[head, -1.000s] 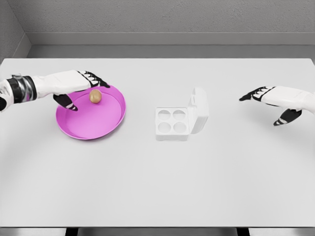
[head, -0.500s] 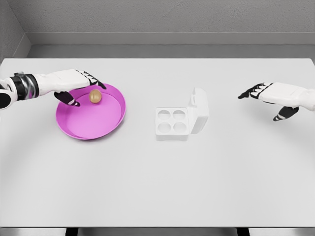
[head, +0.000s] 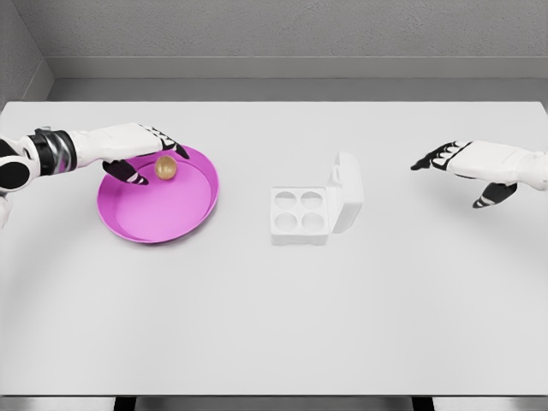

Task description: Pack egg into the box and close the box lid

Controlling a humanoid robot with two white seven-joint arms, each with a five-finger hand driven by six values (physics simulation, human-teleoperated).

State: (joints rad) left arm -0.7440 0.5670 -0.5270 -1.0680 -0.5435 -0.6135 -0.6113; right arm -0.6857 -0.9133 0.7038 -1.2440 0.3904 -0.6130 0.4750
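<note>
1. Box: the white moulded four-cup egg box sits near the middle of the white table, nearest the camera of all the task items. Its four cups show empty. The hinged lid stands raised along the box's right edge, unchanged over the last second.

2. Plate: a shallow round magenta plastic plate lies well to the left of the box. No shift seen.

3. Egg: one small tan egg rests on the far part of the plate, left of the box and slightly further back. It has not moved across the three frames, so it is not yet gripped.

4. Left hand: white with black fingertips, now hanging over the plate's far-left rim. Over the last second the thumb has drawn in from the plate's left edge toward the egg and the hand has flattened. Fingers remain apart around the egg; contact cannot be confirmed. Judgement: reach nearly complete, pinch still to come.

5. Right hand: well to the right of the box, fingers loosely spread, holding nothing. It has drifted slightly upward and to the left. Judgement: waiting for the lid-closing step; task is at an early stage.
</note>
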